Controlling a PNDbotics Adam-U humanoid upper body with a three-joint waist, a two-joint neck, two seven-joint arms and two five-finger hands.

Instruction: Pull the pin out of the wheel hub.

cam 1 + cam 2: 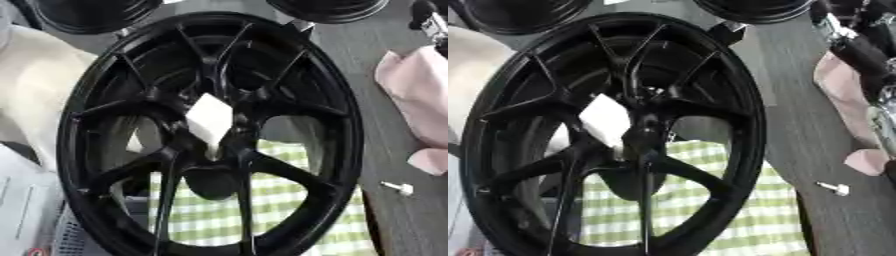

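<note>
Across the left eye view, a black wheel hub (210,135) stands tilted over a green checked cloth (271,210), a small silver pin (398,188) lies apart on the grey table (367,65) beside a pink cloth (420,95), and only the right hand shows. From the right eye view, the robot's right arm (859,50) enters at the upper right corner, its hand in view, the fingers open.

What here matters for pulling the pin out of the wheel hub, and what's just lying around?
Job: black wheel; small white pin lying on the table; right arm, hand in view.
Lying about: pink cloth; green checked cloth; two other black rims.
</note>
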